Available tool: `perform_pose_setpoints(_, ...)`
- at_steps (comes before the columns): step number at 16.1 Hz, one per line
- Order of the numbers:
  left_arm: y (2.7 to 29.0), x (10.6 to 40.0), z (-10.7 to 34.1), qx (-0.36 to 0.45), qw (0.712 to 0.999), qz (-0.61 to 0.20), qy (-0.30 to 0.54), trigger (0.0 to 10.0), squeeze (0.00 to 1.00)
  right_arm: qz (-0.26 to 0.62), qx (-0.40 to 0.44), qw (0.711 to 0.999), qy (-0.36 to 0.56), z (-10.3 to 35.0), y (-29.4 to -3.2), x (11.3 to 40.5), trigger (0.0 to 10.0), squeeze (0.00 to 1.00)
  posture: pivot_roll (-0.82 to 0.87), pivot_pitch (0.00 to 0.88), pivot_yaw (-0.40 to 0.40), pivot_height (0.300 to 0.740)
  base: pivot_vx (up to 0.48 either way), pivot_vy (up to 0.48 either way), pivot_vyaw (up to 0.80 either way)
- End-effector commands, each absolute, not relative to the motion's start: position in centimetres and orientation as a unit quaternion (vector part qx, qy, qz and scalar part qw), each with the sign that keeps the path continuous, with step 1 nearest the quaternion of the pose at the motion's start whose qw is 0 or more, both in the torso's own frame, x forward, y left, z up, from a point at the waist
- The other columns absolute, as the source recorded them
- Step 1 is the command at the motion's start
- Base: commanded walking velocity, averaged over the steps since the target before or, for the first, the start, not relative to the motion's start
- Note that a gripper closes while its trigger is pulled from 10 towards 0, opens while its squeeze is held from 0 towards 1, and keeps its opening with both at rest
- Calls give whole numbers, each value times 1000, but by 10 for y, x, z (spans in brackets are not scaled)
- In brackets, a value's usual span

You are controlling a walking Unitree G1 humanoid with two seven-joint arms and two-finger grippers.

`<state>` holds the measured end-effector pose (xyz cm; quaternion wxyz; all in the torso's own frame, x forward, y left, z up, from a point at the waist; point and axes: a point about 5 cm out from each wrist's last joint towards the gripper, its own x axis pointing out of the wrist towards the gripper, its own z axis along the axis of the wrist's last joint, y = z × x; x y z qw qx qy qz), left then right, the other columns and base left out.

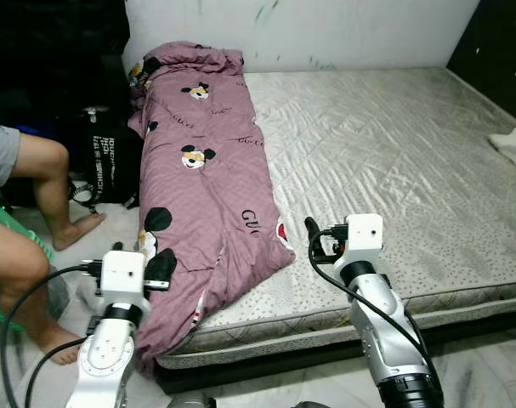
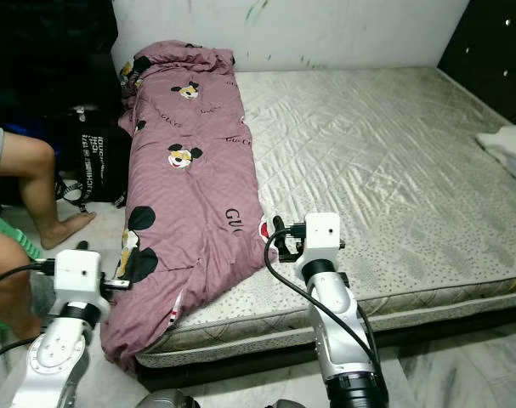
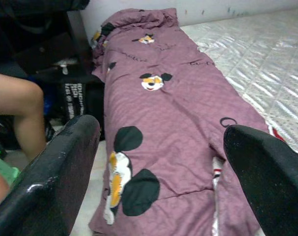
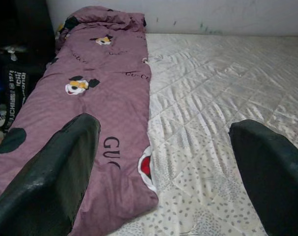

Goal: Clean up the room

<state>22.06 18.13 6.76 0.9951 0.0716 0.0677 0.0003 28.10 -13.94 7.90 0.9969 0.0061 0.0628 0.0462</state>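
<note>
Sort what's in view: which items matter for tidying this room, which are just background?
Job:
- purple blanket, folded lengthwise along the mattress's left edge, near end hanging over the foot edge
- mattress
- left gripper and right gripper, both open, aimed at the blanket's near end

Background:
- black bag on the floor
- seated person's leg
- white cloth at the mattress's right edge

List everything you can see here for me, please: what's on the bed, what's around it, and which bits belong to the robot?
Mattress: one, pale grey quilted, across the middle, bare on its right part.
Blanket: one, mauve with cartoon mouse prints, lying lengthwise along the mattress's left edge, its near end hanging over the corner.
White cloth: one, folded, at the mattress's far right edge.
Black bag: one, white lettering, on the floor left of the bed.
Person's legs: bare, on the floor at far left.
Left gripper: black fingers open, over the blanket's near end.
Right gripper: black fingers open, above the blanket's right edge and mattress.
</note>
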Motion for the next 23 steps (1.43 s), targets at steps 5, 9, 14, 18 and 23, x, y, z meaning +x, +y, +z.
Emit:
perform_pose_setpoints(5,182,224,71,76,995,0,60,10000,0,42,6,997,58,83,-142,285,10000,0,96,0,-33,740,0,371,0)
perform_pose_setpoints(9,181,224,72,76,995,0,59,10000,0,42,7,997,58,84,-142,285,10000,0,96,0,-32,740,0,0,0)
perform_pose_setpoints(14,181,224,71,78,995,1,61,10000,0,44,6,997,60,83,-142,285,10000,0,97,0,-33,740,0,0,0)
perform_pose_setpoints(18,182,224,72,81,995,2,61,10000,0,56,-8,997,55,84,-138,285,10000,0,97,0,-34,740,0,0,387)
perform_pose_setpoints(23,182,224,72,80,995,3,61,10000,0,50,2,997,55,85,-140,287,10000,0,96,0,-33,740,0,0,86)
